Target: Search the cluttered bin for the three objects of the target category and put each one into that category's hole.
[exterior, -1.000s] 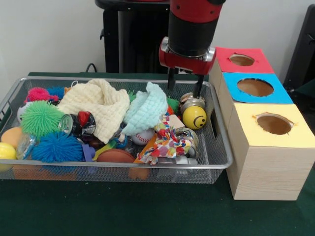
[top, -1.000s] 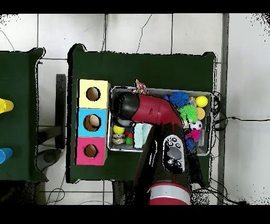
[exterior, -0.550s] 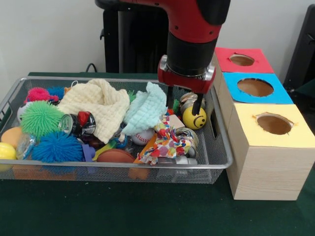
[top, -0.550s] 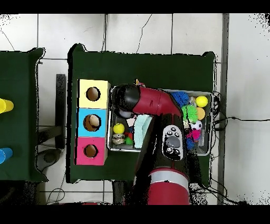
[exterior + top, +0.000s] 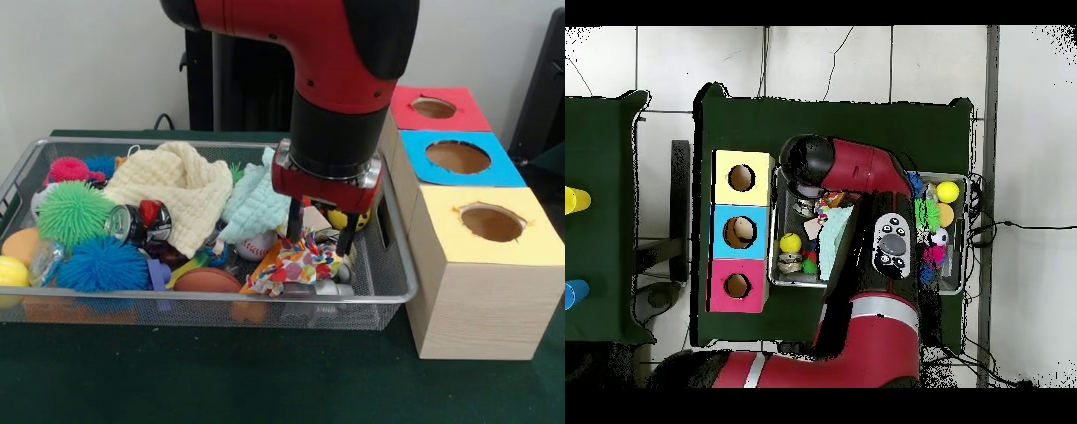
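I'm in the pick step, reaching into the silver wire-mesh bin [image 5: 388, 265] w/ the red-and-black gripper [image 5: 319, 235]. It's low over the multicoloured patterned cloth scrap [image 5: 296, 263] at the bin's right front, beside the three boxes. I read that scrap as the target, likely cloth category w/ the cream waffle-weave cloth [image 5: 177, 190] and the pale mint waffle-weave cloth [image 5: 258, 201], but which hole takes cloth I can't tell.

Fingers are spread all the way; tips sit at or just into the scrap's top folds, one either side of a bunched ridge. Nothing is held yet. Whether they actually press the fabric I can't say.

Next move, as I judge it: drop a touch, close on the ridge, lift straight up. Risk is the metal can [image 5: 340, 247] just beside it, or snagging the mint cloth. The yellow smiley ball [image 5: 791, 243] lies behind the wrist.
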Controlling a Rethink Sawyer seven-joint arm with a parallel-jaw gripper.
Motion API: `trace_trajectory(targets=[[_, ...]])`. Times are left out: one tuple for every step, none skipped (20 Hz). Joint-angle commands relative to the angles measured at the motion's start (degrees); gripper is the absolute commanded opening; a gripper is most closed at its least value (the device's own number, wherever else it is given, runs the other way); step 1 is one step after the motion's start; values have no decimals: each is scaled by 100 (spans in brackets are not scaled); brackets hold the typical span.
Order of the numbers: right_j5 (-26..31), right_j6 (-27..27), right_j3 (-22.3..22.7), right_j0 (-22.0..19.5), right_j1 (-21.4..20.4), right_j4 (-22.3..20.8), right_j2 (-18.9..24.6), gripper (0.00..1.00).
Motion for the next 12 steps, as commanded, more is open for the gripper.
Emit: trace_trajectory(targets=[[421,1355,-913,10,754,154,49,100],[448,1325,-964,8,806,157,50,100],[476,1295,-1016,6,859,159,51,100],[529,1271,-1052,23,883,142,25,100],[602,1232,-1128,26,937,121,11,100],[615,1179,-1105,19,936,108,16,100],[627,1125,-1083,12,934,94,22,100],[632,1097,-1046,11,923,90,22,100],[581,1087,-909,30,846,84,14,100],[563,1083,-868,42,832,80,12,100],[483,1094,-695,80,749,84,16,100],[416,1116,-602,100,717,92,20,100]])
